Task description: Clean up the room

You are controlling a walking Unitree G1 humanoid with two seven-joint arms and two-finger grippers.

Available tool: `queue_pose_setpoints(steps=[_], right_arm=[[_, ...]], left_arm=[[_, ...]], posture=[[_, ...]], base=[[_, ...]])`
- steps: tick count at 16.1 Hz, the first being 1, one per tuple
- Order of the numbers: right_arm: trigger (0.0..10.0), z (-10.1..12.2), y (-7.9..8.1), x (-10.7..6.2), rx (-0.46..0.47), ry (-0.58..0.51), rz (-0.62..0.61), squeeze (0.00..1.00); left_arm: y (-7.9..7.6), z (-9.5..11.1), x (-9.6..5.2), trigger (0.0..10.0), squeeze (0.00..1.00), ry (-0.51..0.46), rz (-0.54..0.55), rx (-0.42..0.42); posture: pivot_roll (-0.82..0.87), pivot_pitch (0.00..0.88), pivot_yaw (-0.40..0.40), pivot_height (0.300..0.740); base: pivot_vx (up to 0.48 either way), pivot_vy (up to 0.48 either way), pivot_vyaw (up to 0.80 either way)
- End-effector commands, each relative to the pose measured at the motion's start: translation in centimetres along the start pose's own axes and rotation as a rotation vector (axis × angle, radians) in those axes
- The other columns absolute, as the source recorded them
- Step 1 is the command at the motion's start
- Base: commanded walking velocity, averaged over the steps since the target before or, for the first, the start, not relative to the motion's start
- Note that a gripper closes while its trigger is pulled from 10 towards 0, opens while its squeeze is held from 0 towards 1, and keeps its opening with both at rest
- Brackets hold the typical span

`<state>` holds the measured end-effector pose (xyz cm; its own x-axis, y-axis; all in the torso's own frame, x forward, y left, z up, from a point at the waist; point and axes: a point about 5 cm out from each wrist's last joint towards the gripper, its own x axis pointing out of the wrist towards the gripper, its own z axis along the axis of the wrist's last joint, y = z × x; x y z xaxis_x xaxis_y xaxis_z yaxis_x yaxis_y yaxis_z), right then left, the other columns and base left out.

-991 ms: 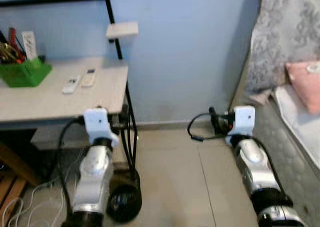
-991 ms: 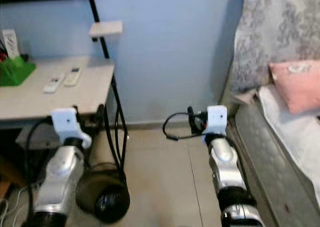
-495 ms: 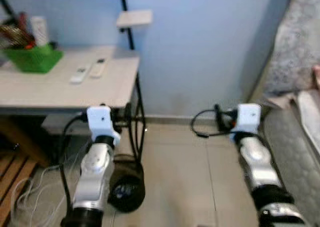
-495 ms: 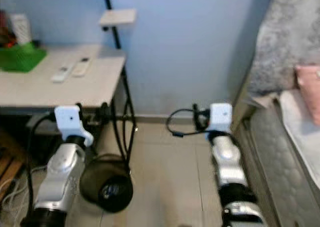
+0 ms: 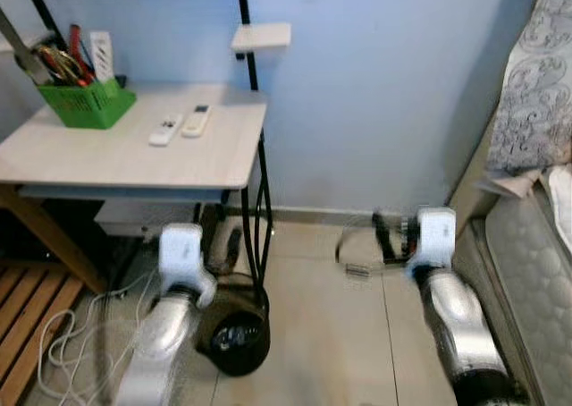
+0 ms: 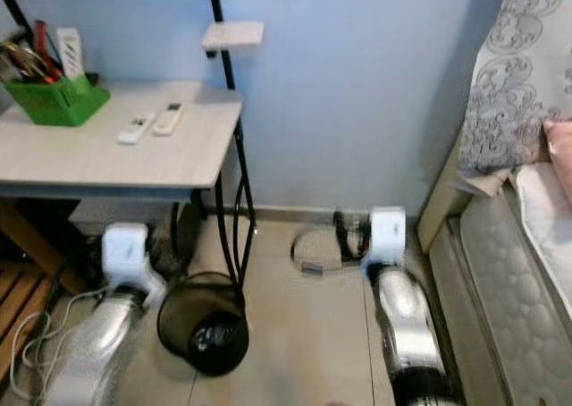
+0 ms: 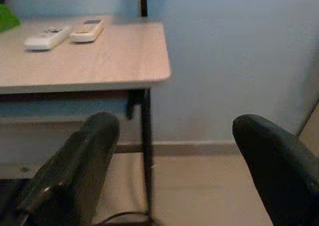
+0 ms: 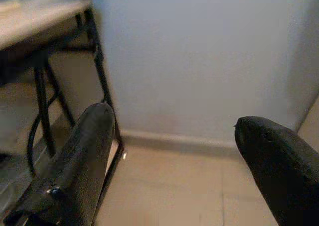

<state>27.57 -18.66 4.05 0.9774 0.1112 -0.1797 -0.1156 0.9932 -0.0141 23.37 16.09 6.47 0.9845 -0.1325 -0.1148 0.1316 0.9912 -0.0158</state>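
On the desk [image 5: 134,160] at far left, two remote controls [image 5: 181,125] are lying beside a green basket [image 5: 88,105], while both hands, left hand [image 7: 169,171] and right hand [image 8: 172,169], are hanging wide and empty, needing a squared approach.

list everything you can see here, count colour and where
desk: 1, pale wood top on a black metal frame, against the blue wall on the robot's left
basket: 1, green, holding pens and tools, at the desk's back left
remote controls: 2, white, lying side by side on the desk, right of the basket
small shelf: 1, white, on the black frame above the desk's right corner
waste bin: 1, black, on the tiled floor by the desk's right leg
cables: several, white, loose on the floor under the desk
bed: 1, grey quilted mattress with a patterned grey cover, on the right
left gripper: black fingers apart, empty, held low facing the desk
right gripper: black fingers apart, empty, facing the wall
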Motion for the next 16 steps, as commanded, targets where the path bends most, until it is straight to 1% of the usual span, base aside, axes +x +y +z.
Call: queue_pose_setpoints(steps=[1,2,3,5,6,7,8,16], right_arm=[[10.0,0.6,0.3,-0.4,-0.004,-0.02,0.043,0.0],[10.0,0.2,0.1,-1.2,-0.009,-0.01,0.049,0.0],[10.0,0.3,-0.1,-1.6,0.005,-0.016,0.035,0.0],[10.0,1.1,0.1,-1.9,0.02,-0.039,0.038,0.0],[10.0,1.0,-0.2,-2.3,0.021,-0.03,0.031,0.0],[10.0,1.1,-0.4,-3.1,0.024,-0.029,0.028,0.0],[10.0,0.8,-0.5,-3.4,0.013,-0.009,0.028,0.0],[10.0,0.8,-0.5,-3.4,0.013,-0.009,0.028,0.0]], left_arm=[[0.1,1.2,-0.6,10.0,0.0,-0.073,-0.032,0.044],[0.4,1.4,-1.2,10.0,0.0,-0.083,-0.028,0.026],[0.4,1.7,-1.2,10.0,0.0,-0.099,-0.019,0.008],[0.1,2.1,-0.9,10.0,0.0,-0.139,-0.038,0.001],[0.1,2.0,-1.1,10.0,0.0,-0.133,-0.04,-0.007],[0.2,1.8,-1.5,10.0,0.0,-0.123,-0.043,0.0],[0.6,1.6,-1.4,10.0,0.0,-0.111,-0.029,0.006],[0.6,1.6,-1.4,10.0,0.0,-0.111,-0.029,0.006]], posture=[[-0.13,0.0,0.1,0.74],[-0.13,0.0,0.1,0.74],[-0.13,0.0,0.098,0.74],[-0.14,0.0,0.101,0.74],[-0.15,0.0,0.101,0.74],[-0.15,0.0,0.1,0.74],[-0.15,0.0,0.098,0.74],[-0.15,0.0,0.098,0.74]], base=[[0.0,0.0,0.0],[0.0,0.0,0.0],[0.0,0.0,0.0],[0.0,0.0,0.0],[0.0,0.0,0.0],[0.0,0.0,0.0],[0.0,0.0,0.0],[0.0,0.0,0.0]])
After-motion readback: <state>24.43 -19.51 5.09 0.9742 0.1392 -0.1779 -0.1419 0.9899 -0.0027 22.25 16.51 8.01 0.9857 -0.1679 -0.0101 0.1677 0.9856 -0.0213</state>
